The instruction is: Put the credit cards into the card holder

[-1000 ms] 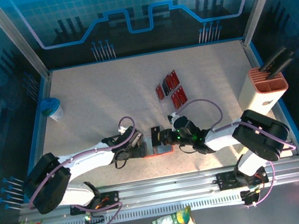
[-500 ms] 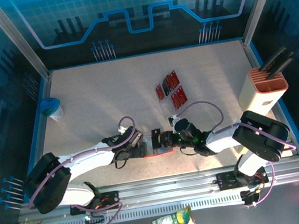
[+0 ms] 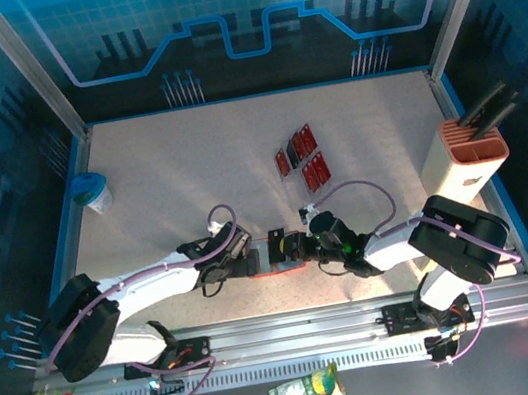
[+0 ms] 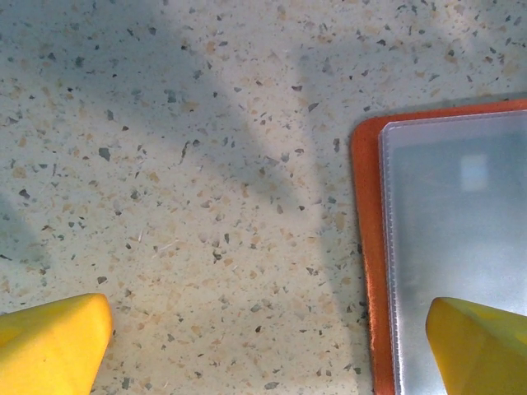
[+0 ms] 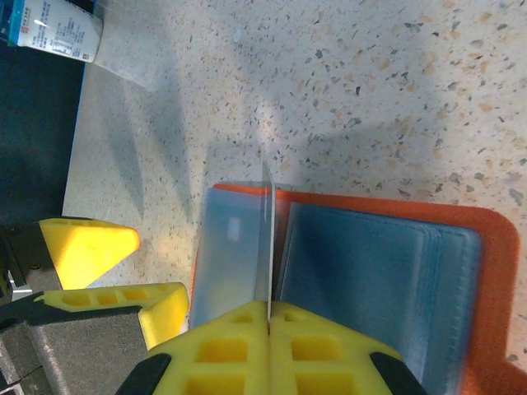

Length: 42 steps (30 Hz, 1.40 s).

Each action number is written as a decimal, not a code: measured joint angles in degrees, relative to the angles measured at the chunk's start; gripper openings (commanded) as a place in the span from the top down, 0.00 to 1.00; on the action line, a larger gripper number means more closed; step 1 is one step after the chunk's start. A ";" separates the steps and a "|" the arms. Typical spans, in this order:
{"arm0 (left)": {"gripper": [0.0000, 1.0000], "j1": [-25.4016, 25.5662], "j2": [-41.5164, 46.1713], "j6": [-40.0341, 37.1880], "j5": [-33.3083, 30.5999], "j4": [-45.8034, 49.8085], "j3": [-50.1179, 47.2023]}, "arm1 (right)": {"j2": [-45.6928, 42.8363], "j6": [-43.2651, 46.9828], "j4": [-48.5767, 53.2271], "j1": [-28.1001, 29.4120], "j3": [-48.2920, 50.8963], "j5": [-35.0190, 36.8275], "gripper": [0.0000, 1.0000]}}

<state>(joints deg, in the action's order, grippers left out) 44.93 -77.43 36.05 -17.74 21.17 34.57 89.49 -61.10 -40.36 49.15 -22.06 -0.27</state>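
Observation:
The card holder [image 3: 287, 266] lies open on the table by the near edge, orange outside [image 5: 487, 271] and grey-blue inside. My right gripper [image 5: 268, 317] is shut on a black credit card, which stands upright, edge-on to the camera. My left gripper [image 4: 268, 346] is open, low over the holder's left edge [image 4: 366, 247]. One yellow fingertip [image 4: 53, 341] is over bare table, the other over the flat clear sleeve [image 4: 461, 222]. The other credit cards [image 3: 300, 159], red and black, lie in a loose group farther back. In the top view both grippers [image 3: 254, 258] [image 3: 275, 249] meet at the holder.
A salmon-and-white box with black tools [image 3: 468, 155] stands at the right edge. A small white and blue cup [image 3: 94, 190] sits at the far left, also in the right wrist view [image 5: 58, 29]. Speckled table lies between the holder and the cards.
The right gripper has shifted slightly toward the near edge over the holder, still shut. The left arm has barely moved and stays open.

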 measured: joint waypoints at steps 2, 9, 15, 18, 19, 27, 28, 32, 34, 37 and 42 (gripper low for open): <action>0.01 0.00 -0.17 0.00 0.04 -0.02 0.00 | 0.17 -0.15 -0.22 0.00 0.02 0.00 1.00; 0.01 0.00 -1.84 0.04 0.50 -0.48 -0.22 | 0.61 -0.44 -0.68 0.02 0.02 0.00 1.00; 0.01 0.00 -2.03 0.04 0.42 -0.63 -0.24 | 1.40 -0.85 -1.29 0.31 0.02 -0.04 1.00; 0.01 0.00 -2.03 0.04 0.39 -0.70 -0.31 | 1.81 -1.05 -1.55 0.68 0.02 -0.11 1.00; 0.01 0.00 -2.03 0.04 0.39 -0.74 -0.35 | 2.01 -1.07 -1.77 0.76 0.02 -0.22 1.00; 0.01 0.00 -2.03 0.04 0.37 -0.90 -0.46 | 2.73 -1.97 -3.50 1.03 0.66 -0.24 1.00; 0.01 0.00 -2.03 0.04 0.37 -0.92 -0.46 | 2.73 -2.12 -3.61 1.14 0.81 -0.24 1.00; 0.01 0.00 -2.03 0.04 0.37 -0.92 -0.46 | 2.64 -2.32 -3.45 1.20 1.09 -0.24 1.00; 0.01 0.00 -2.03 0.04 0.37 -0.92 -0.46 | 2.23 -2.34 -2.80 1.22 1.09 -0.24 1.00; 0.01 0.00 -2.03 0.04 0.37 -0.92 -0.46 | 1.57 -2.34 -1.57 1.22 1.09 -0.24 1.00; 0.01 0.00 -2.03 0.04 0.37 -0.96 -0.50 | 1.46 -2.34 -0.28 1.22 1.03 -0.57 1.00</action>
<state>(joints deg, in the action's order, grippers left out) 44.93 -79.46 36.10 -17.37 20.21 34.06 90.96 -63.44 -40.64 50.37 -21.04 -0.84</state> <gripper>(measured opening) 0.992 0.058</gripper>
